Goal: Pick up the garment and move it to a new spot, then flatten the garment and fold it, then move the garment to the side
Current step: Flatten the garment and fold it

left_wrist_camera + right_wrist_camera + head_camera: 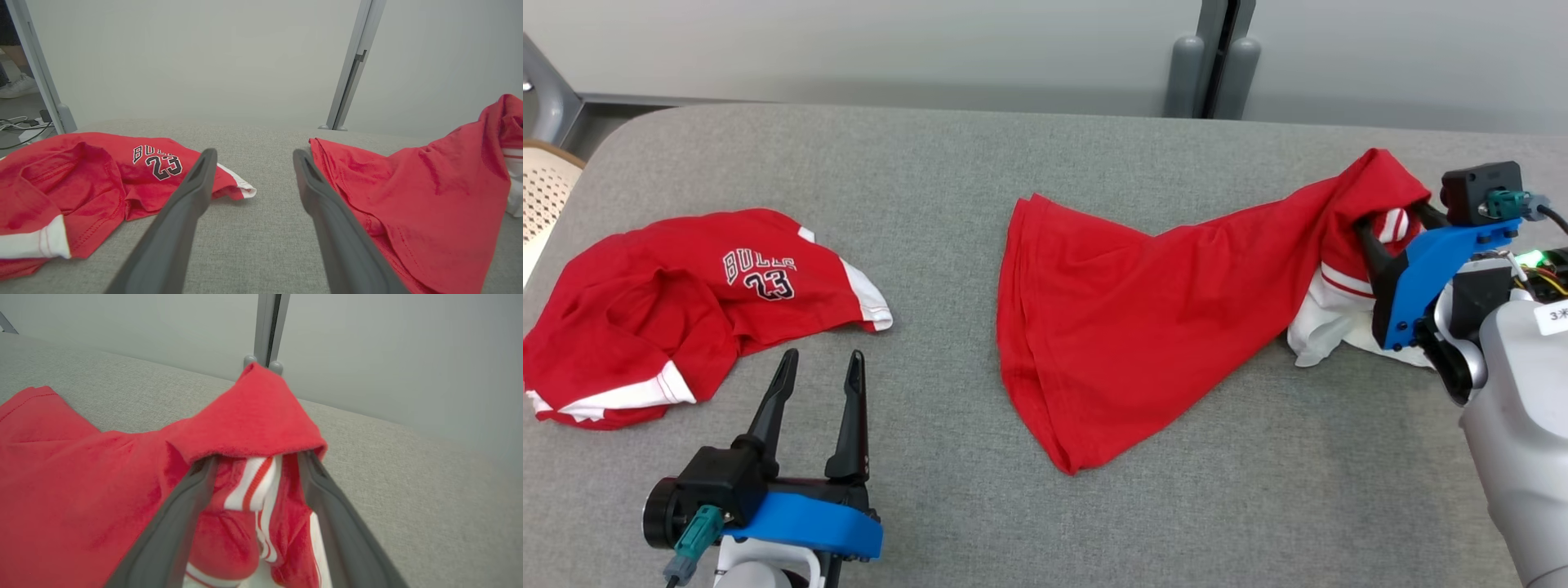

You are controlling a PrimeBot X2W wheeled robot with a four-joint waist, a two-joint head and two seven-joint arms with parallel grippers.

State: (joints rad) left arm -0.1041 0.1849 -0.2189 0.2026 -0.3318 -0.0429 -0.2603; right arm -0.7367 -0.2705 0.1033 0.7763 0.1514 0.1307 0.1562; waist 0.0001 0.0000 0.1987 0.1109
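Red garment (1127, 318), white striped trim at one end — crumpled, stretched long, that end raised — right of Bulls jersey (686, 302), apart.

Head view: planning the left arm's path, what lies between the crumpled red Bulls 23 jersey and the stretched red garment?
Bare grey fabric surface, nothing else, between red Bulls jersey and stretched red garment; head and left wrist views show it.

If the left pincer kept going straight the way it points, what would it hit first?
Probably the bare grey table: the open left pincer aims at the gap between the Bulls jersey and the other red garment. The jersey's white-trimmed corner lies close to one finger and might get brushed; depth is unclear.
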